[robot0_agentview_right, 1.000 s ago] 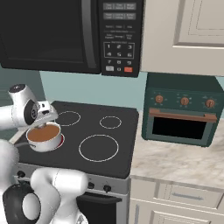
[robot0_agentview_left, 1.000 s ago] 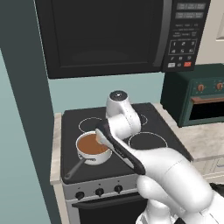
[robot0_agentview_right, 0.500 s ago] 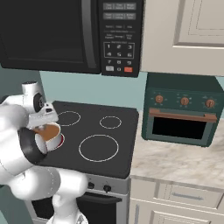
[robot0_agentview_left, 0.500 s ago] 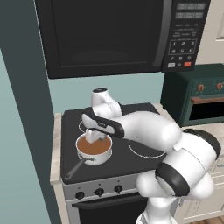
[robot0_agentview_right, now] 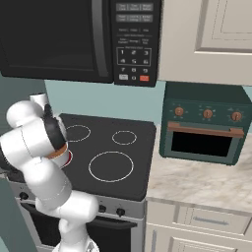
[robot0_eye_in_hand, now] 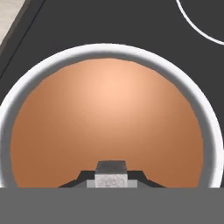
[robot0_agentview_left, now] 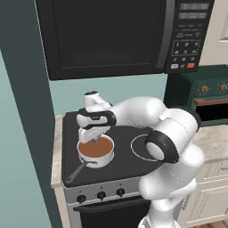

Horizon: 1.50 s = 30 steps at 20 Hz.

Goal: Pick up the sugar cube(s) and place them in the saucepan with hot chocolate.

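The saucepan (robot0_agentview_left: 95,156) stands on the front left burner of the black stove, its dark handle (robot0_agentview_left: 76,172) pointing toward the front left. Reddish-brown hot chocolate (robot0_agentview_left: 95,148) fills it. My gripper (robot0_agentview_left: 94,134) hangs straight over the pan, just above the liquid. Seen from the hand, the silver-white saucepan rim (robot0_eye_in_hand: 26,83) rings the hot chocolate (robot0_eye_in_hand: 109,113). A grey-white sugar cube (robot0_eye_in_hand: 111,172) sits between the dark fingertips (robot0_eye_in_hand: 80,178), and the gripper (robot0_eye_in_hand: 111,182) is shut on it. In the right base view my own arm covers most of the pan.
A black microwave (robot0_agentview_left: 107,35) hangs over the stove (robot0_agentview_right: 110,147). A dark green toaster oven (robot0_agentview_right: 204,130) stands on the marble counter (robot0_agentview_right: 197,184) to the right. A teal wall panel (robot0_agentview_left: 22,133) borders the stove's left side.
The arm has swung left and the hand has come from the pan's right side to directly above the hot chocolate, still holding the cube.
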{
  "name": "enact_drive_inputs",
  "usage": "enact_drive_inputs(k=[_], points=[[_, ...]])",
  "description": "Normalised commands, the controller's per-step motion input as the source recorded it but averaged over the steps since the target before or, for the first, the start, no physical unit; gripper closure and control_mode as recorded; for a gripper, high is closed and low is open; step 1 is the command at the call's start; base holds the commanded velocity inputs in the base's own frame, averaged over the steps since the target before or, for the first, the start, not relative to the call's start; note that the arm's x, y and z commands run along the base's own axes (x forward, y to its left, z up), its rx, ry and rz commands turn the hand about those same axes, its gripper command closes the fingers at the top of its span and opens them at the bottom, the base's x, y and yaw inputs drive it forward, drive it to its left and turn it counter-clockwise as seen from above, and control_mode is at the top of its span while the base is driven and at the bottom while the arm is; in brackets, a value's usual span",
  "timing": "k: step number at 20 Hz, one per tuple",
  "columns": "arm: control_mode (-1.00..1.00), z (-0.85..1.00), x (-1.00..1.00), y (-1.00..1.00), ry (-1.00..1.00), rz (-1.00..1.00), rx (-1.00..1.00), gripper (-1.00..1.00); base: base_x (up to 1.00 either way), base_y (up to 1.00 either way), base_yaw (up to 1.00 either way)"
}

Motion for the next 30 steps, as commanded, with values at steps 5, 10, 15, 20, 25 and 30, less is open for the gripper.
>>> enact_drive_inputs(k=[5,10,15,20,25,30], points=[[-1.00,-0.12,0.05,0.00,0.02,-0.03,0.00,1.00,0.00,0.00,0.00],[-1.00,-0.15,0.13,-0.01,0.12,0.00,0.00,1.00,0.00,0.00,0.00],[-1.00,-0.10,0.04,0.00,0.07,0.00,0.00,1.00,0.00,0.00,0.00],[-1.00,-0.05,0.01,0.00,0.04,0.00,0.00,1.00,0.00,0.00,0.00],[-1.00,0.00,0.00,0.03,0.01,0.00,0.00,1.00,0.00,0.00,0.00],[-1.00,0.00,0.00,0.04,-0.02,0.00,0.00,1.00,0.00,0.00,0.00]])
